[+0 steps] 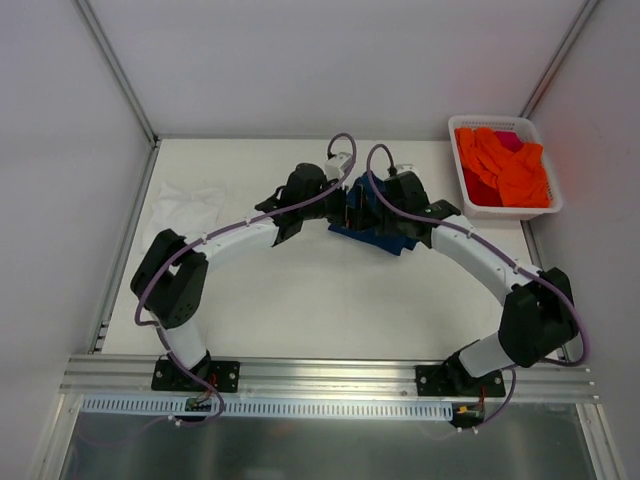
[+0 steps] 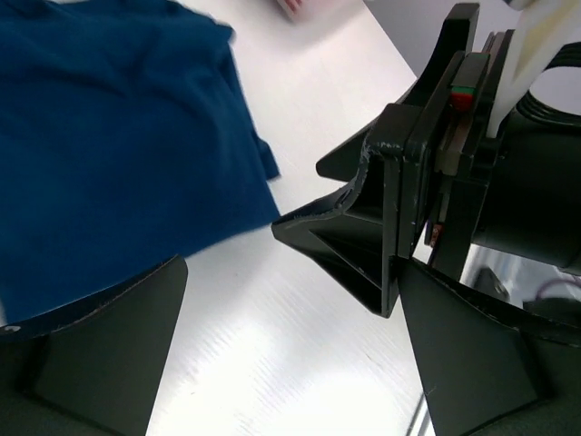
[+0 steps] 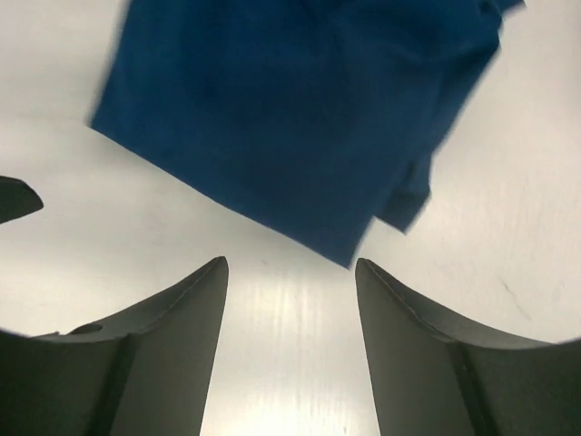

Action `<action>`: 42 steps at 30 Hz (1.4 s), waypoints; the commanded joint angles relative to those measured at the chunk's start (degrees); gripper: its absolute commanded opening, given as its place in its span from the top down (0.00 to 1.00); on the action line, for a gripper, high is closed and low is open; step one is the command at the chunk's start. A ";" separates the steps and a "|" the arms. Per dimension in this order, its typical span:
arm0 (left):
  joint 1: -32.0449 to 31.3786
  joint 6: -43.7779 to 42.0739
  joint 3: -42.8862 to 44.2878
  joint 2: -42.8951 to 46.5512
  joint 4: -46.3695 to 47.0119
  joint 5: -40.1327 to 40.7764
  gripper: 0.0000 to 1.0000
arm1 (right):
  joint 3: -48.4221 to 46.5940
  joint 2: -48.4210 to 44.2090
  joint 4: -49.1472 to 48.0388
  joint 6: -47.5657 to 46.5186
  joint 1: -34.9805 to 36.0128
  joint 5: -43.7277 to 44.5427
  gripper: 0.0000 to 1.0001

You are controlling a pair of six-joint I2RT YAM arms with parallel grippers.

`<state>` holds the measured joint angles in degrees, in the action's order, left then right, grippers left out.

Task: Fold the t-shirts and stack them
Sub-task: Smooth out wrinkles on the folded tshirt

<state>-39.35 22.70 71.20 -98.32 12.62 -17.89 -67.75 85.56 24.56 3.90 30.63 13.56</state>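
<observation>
The navy t-shirt (image 1: pixel 385 240) lies crumpled at mid-table between my two grippers. In the left wrist view its folded edge (image 2: pixel 118 136) rests flat just beyond my left gripper (image 2: pixel 292 272), which is open and empty over bare table. My right gripper (image 3: pixel 290 268) is open too, a corner of the navy t-shirt (image 3: pixel 300 109) lying just ahead of its fingertips. From above, the left gripper (image 1: pixel 338 205) and right gripper (image 1: pixel 372 212) nearly meet over the shirt. The white t-shirt (image 1: pixel 185 205) lies folded flat at the far left.
A white basket (image 1: pixel 548 205) holding orange and pink cloths (image 1: pixel 500 165) stands at the back right corner. The right arm's gripper body (image 2: pixel 408 182) hangs very close in front of the left wrist. Walls enclose the table on three sides.
</observation>
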 commanded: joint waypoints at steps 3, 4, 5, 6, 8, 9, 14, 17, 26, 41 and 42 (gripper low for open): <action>4.01 1.46 -4.57 -9.06 9.66 -3.35 0.01 | 3.67 -11.37 5.32 3.04 3.47 9.00 0.34; 4.80 3.21 -4.84 -9.77 11.35 -4.34 0.01 | 3.50 -11.81 8.11 3.39 3.73 11.29 0.34; 5.86 3.49 -4.93 -10.39 12.33 -4.52 0.01 | 3.32 -12.25 9.10 3.31 3.73 15.14 0.32; 6.13 3.32 -4.84 -11.27 12.95 -3.04 0.01 | 3.15 -12.35 10.06 3.31 3.73 16.74 0.32; 6.22 1.30 -3.97 -11.80 11.91 -0.23 0.01 | 3.14 -12.87 11.74 3.31 3.82 18.60 0.31; 6.22 0.60 -3.44 -11.80 11.29 2.13 0.01 | 3.41 -13.22 11.74 3.39 3.73 18.78 0.31; 6.31 -3.27 2.79 -13.64 1.46 13.92 0.01 | 6.31 -13.84 11.65 5.67 3.65 22.38 0.24; 6.66 -2.84 7.19 -15.57 -5.93 21.48 0.01 | 7.45 -14.01 11.48 7.69 2.94 22.12 0.21; 12.37 2.88 5.00 -15.23 -8.74 24.02 0.01 | 10.18 -22.36 11.91 8.84 -2.24 23.43 0.18; 16.76 6.74 5.62 -21.73 0.55 2.52 0.01 | 12.46 -24.74 13.41 8.93 -4.35 21.59 0.16; 17.29 7.18 5.53 -22.08 1.08 1.38 0.01 | 12.55 -24.74 13.41 8.93 -4.35 21.68 0.16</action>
<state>-23.46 27.55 77.58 -119.02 9.56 -9.34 -55.48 61.82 36.88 12.95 26.44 35.16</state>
